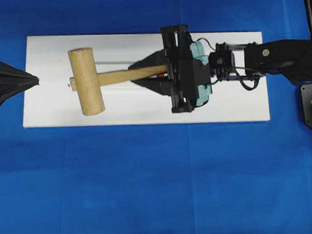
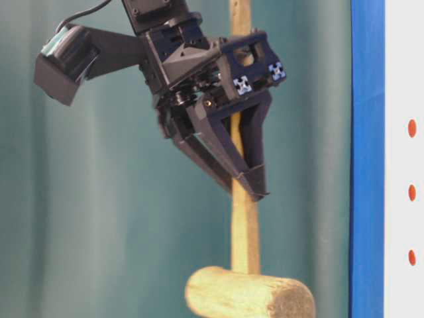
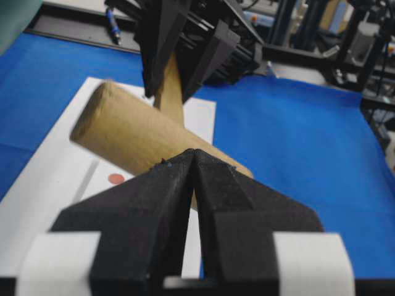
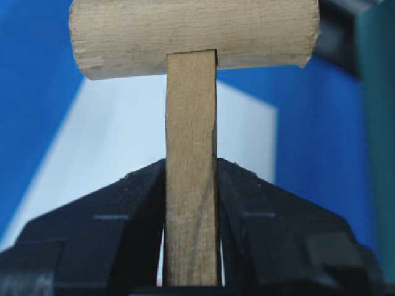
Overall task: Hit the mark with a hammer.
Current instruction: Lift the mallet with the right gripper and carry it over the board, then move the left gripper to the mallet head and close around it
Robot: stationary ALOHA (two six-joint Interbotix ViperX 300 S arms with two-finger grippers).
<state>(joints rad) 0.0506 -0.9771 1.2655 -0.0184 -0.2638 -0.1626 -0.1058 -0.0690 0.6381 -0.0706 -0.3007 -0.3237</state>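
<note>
Overhead, the hammer (image 1: pixel 88 81) lies over the white board (image 1: pixel 229 104), its head toward the left gripper (image 1: pixel 36 80) and its handle running back into the right gripper (image 1: pixel 161 73), which is clamped on it. At table level, the right gripper's fingers (image 2: pixel 246 165) pinch the handle above the head. From the left wrist, the left gripper's jaws sit pressed together just beside the head, with a red mark (image 3: pixel 115 179) on the board beneath. From the right wrist, both fingers squeeze the flat handle. Stiff, head-heavy wood, probably; gripping mid-handle suits swinging.
</note>
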